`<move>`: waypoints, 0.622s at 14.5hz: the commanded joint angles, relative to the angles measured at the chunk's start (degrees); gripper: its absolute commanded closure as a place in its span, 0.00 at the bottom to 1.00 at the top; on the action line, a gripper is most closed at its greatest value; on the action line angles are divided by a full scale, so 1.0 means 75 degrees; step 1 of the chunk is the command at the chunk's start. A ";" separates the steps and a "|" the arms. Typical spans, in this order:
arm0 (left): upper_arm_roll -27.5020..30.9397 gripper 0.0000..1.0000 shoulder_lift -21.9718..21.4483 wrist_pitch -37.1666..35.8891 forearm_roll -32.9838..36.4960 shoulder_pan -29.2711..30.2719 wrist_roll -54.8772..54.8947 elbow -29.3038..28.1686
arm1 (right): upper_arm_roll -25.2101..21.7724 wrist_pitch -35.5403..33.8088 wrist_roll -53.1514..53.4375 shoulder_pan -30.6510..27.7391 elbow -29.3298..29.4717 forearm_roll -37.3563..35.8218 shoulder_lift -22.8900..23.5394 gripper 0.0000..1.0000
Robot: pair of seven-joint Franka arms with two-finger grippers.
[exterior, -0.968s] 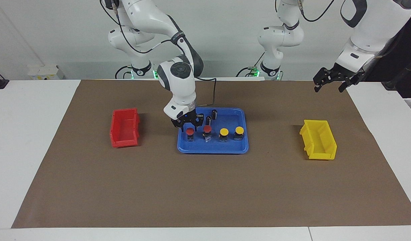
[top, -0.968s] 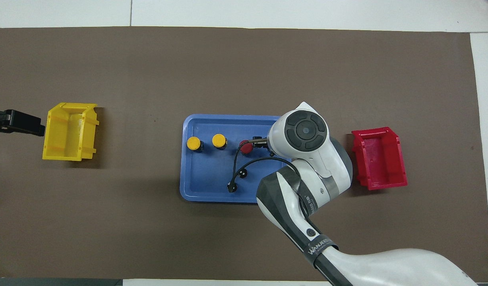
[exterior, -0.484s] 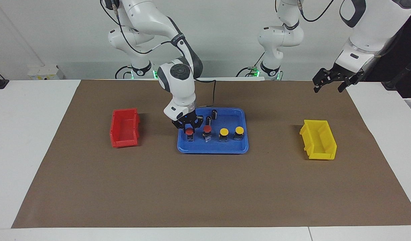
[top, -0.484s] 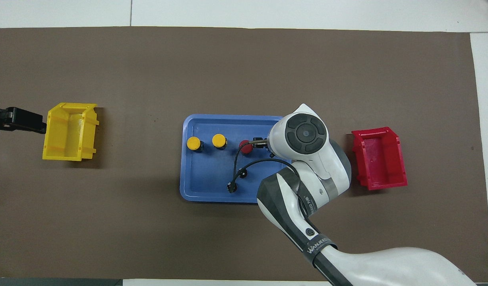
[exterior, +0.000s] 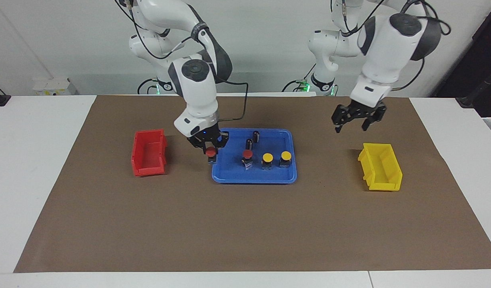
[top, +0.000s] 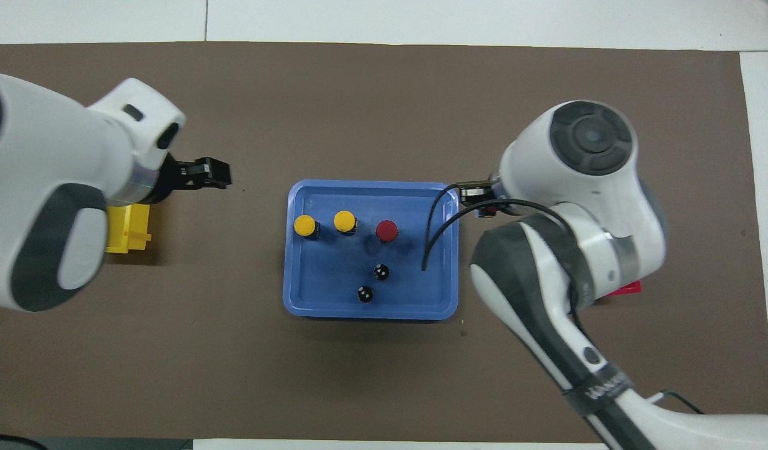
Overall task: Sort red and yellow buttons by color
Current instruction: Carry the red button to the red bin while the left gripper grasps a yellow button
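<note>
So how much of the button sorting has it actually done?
Nothing is binned yet: the red plastic bin looks empty. The right gripper holds one red-capped push-button lifted at the blue plastic tray's edge. One red button and two yellow-capped buttons wait in the tray.

a robotics lab, set up as a test bench. two white franka arms (exterior: 197, 80) stand bolted at one long edge of a white table (exterior: 33, 168), with black cables looping along their joints and small green lights glowing at their bases. a plain white wall rises just past them, bare apart from a power strip (exterior: 55, 86) lying at the table's edge. a sheet of brown paper (exterior: 245, 224) covers the work area like a staging mat. on it sit tidy plastic props: a blue tray (exterior: 269, 178) between a red bin (exterior: 148, 154) and a yellow bin (exterior: 380, 167).
</note>
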 commanded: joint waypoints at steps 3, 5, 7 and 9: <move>0.0108 0.18 0.0702 0.1449 -0.0046 -0.0770 -0.0953 -0.0765 | 0.0074 0.0305 -0.2758 -0.1982 -0.1692 0.0607 -0.1158 0.73; 0.0108 0.18 0.0725 0.1815 -0.0046 -0.1074 -0.1164 -0.1166 | 0.0074 0.0961 -0.3229 -0.2277 -0.2512 0.0619 -0.1486 0.73; 0.0108 0.18 0.0854 0.2073 -0.0046 -0.1146 -0.1224 -0.1307 | 0.0063 0.1290 -0.3464 -0.2337 -0.3017 0.0608 -0.1675 0.73; 0.0108 0.18 0.0843 0.2086 -0.0046 -0.1285 -0.1340 -0.1389 | 0.0051 0.1723 -0.3594 -0.2442 -0.3393 0.0619 -0.1792 0.72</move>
